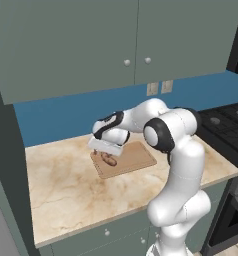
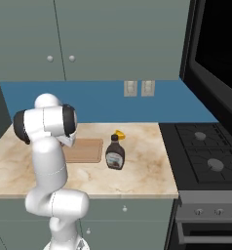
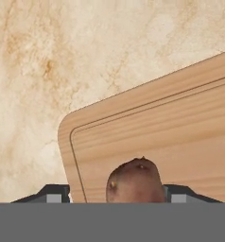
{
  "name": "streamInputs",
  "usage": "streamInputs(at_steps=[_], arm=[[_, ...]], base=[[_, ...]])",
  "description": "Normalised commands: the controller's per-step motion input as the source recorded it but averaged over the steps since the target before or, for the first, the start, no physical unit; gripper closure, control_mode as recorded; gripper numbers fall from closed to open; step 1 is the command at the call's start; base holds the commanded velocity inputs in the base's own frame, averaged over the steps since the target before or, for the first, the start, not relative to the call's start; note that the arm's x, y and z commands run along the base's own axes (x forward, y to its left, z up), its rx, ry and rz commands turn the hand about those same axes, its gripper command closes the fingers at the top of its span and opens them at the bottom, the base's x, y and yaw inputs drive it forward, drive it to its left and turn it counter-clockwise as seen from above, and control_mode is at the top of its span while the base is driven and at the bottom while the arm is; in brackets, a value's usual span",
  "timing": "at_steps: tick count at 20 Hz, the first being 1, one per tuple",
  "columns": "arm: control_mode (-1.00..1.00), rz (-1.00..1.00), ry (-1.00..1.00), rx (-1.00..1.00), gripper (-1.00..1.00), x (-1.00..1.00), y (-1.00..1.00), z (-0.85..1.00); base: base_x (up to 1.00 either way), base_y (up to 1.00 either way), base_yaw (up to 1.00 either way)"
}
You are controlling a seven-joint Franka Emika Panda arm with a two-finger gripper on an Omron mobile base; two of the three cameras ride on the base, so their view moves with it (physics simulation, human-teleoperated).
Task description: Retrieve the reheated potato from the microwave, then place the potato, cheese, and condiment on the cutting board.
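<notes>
The potato lies on the board near its left end, just under the gripper, whose fingers stand on either side of it with a small gap, so it looks let go rather than pinched; the low hover fits a gentle set-down that keeps it from rolling. To the right, in the right base view, the bottle stands upright on the counter just beside the board's right edge, with the cheese close behind it, both not yet on the board.
</notes>
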Motion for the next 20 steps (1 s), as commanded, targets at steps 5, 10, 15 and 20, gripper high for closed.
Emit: streamInputs(at_steps=[5, 10, 15, 20], arm=[[-1.00, -0.04, -0.01, -0.03, -1.00, -0.19, 0.18, -0.16], [-1.00, -0.05, -0.05, -0.07, -1.00, -0.19, 0.07, 0.01], [-1.00, -0.07, -0.11, -0.16, -1.00, -0.23, 0.00, 0.01], [-1.00, -0.11, -0.11, -0.15, -1.00, -0.09, -0.01, 0.06]], base=[[0.00, 0.00, 0.00], [0.00, 0.00, 0.00], [0.00, 0.00, 0.00], [0.00, 0.00, 0.00]])
